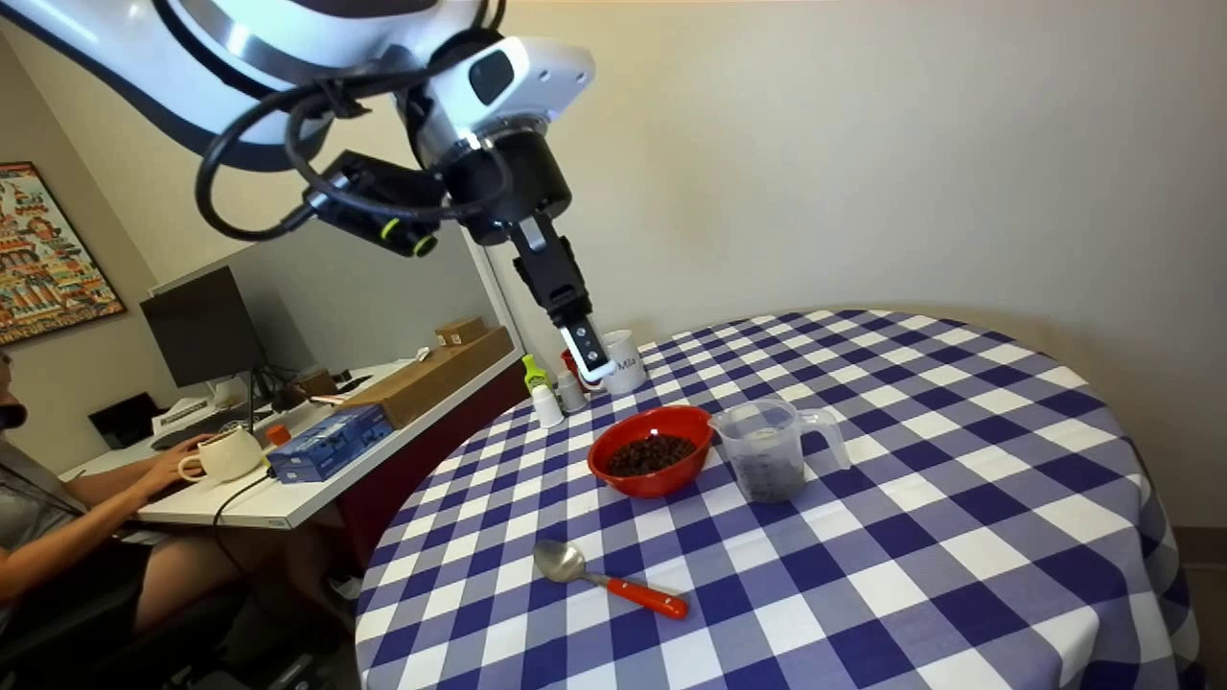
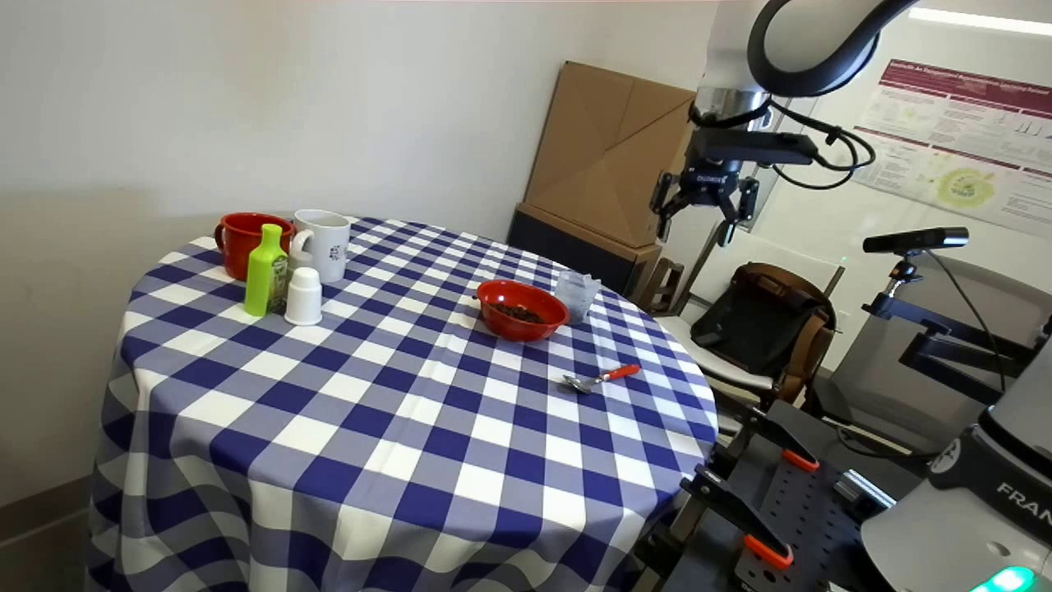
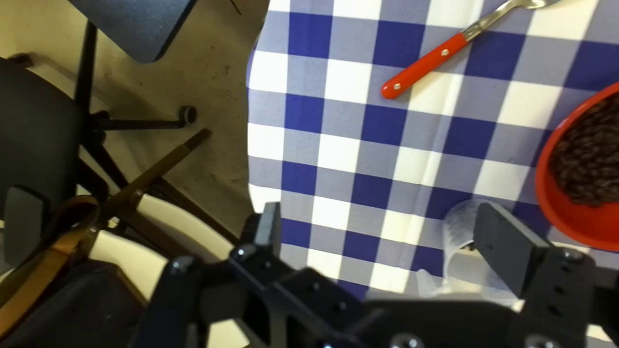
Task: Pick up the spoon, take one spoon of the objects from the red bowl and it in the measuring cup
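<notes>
Along the checked surface (image 2: 460, 386), left to right in an exterior view: red mug (image 2: 243, 248), green bottle (image 2: 265, 278), white shaker (image 2: 304, 299) and white mug (image 2: 333, 248) grouped close; then the red bowl (image 2: 523, 329), dark bits (image 2: 519, 313) massed inside, with the clear measuring cup (image 2: 578, 298) just beside it. Red-handled spoon (image 2: 606, 376) lies slantwise in front of both, near but apart. Farther right, the hand (image 2: 694, 232) hangs in the air, spread wide; wrist view agrees.

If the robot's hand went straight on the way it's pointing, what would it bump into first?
Probably the cloth, beside the cup: in the wrist view, mostly cloth shows between the tips of the open hand. Depth is hard to judge, so the hand might clip the cup first.
</notes>
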`<move>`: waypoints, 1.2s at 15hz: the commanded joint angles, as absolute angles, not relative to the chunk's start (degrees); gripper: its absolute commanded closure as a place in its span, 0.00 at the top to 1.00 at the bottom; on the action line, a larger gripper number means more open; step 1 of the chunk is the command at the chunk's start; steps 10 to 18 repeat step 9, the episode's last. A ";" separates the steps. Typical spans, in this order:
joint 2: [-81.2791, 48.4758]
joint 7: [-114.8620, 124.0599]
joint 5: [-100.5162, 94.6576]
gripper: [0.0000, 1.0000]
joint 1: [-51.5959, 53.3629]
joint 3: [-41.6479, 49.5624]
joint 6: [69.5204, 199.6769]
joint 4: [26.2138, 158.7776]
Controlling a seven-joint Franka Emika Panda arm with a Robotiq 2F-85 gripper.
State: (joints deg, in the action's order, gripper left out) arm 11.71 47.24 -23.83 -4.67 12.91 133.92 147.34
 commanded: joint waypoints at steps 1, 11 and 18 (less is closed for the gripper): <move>20.42 32.20 -10.85 1.00 -5.28 11.08 130.75 149.15; 20.08 29.19 -6.84 1.00 -7.99 7.85 129.60 148.14; 20.08 29.19 -6.84 1.00 -7.99 7.85 129.60 148.14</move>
